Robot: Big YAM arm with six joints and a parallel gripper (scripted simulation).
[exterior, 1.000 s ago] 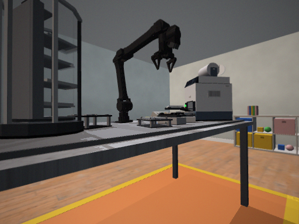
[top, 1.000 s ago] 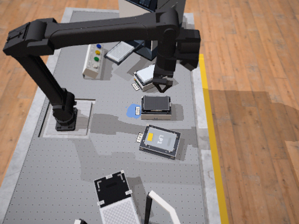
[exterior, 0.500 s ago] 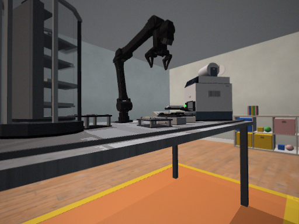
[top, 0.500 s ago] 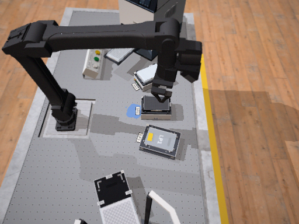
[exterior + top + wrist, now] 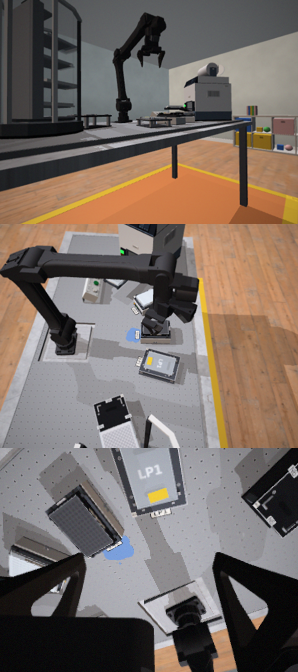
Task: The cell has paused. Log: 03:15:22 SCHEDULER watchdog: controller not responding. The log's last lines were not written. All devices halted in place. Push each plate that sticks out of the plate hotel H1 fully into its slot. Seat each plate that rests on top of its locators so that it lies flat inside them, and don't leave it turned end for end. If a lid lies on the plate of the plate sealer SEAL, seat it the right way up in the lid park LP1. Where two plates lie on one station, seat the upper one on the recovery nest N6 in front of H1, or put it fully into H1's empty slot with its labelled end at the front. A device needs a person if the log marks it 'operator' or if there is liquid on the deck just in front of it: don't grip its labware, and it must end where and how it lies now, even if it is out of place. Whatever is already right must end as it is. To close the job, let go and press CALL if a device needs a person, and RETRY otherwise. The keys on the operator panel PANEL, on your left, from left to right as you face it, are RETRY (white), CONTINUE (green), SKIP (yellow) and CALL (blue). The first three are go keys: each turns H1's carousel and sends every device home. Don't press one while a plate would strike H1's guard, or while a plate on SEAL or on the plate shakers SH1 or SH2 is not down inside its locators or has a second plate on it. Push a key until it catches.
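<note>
Only thing I can actually read is "LP1", printed in pale letters on the grey lid park top. The small tags beside the stations are too blurry.
</note>
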